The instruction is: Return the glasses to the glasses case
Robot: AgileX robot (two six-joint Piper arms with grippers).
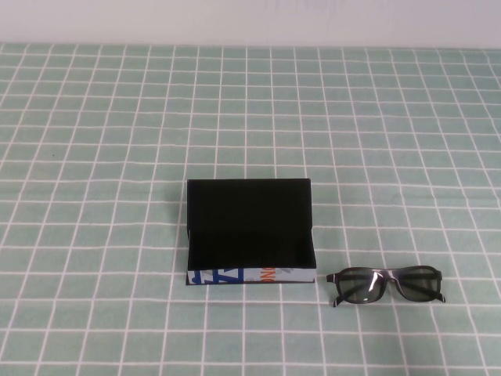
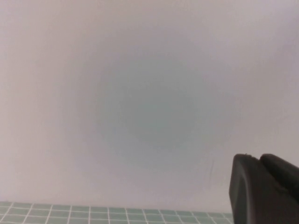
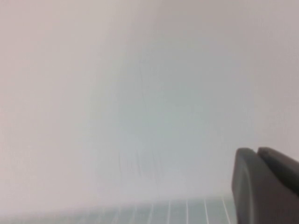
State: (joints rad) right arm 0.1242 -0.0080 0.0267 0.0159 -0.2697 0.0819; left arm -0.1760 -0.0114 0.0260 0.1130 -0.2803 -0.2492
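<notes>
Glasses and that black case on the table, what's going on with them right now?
Nothing is being handled yet. The glasses case lies open on the green checked tablecloth, and the glasses lie on the cloth just to its right, outside it. Neither arm shows in the high view. The left gripper and the right gripper are moving outside the work area, facing the pale wall; the right jaws are shut.

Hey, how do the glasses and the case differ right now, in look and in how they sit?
The case is a boxy black rectangle with its lid up, showing a dark inside; the glasses are a thin frame with see-through greenish lenses. The case is clearly wider and deeper than the glasses. The case has a white front edge with blue and orange print; the glasses show no print. Both are black, rest on the green checked cloth, and sit apart, the glasses to the case's right.
</notes>
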